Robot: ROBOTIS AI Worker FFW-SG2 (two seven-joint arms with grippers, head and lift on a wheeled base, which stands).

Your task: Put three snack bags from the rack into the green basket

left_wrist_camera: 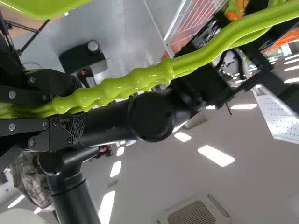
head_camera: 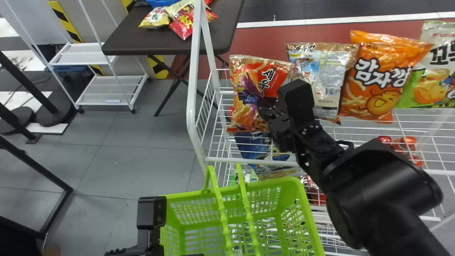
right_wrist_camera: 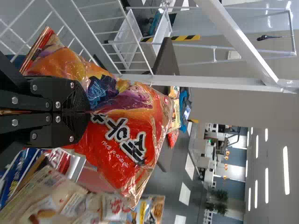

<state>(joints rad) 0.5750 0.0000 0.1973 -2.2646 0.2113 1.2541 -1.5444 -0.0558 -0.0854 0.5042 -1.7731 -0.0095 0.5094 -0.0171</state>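
Our right gripper [head_camera: 265, 105] pinches the red-and-orange snack bag [head_camera: 250, 80] between its closed fingers, at the left end of the rack [head_camera: 249, 160]'s top shelf. Just to the right we see a tan-and-blue bag [head_camera: 330, 78], then an orange bag [head_camera: 380, 81], then a green-and-white bag [head_camera: 435, 85] towards the right edge. Before the rack's near left corner we have the green basket [head_camera: 298, 195], its handles [left_wrist_camera: 126, 84] clamped in our left gripper [head_camera: 145, 247]. Beyond the rack's far left corner, more bags [head_camera: 183, 23] lie on a dark table [head_camera: 128, 39].

Glossy crinkled plastic snack bag [head_camera: 249, 106]; smooth green plastic basket [head_camera: 300, 199]; matt table [head_camera: 142, 35].
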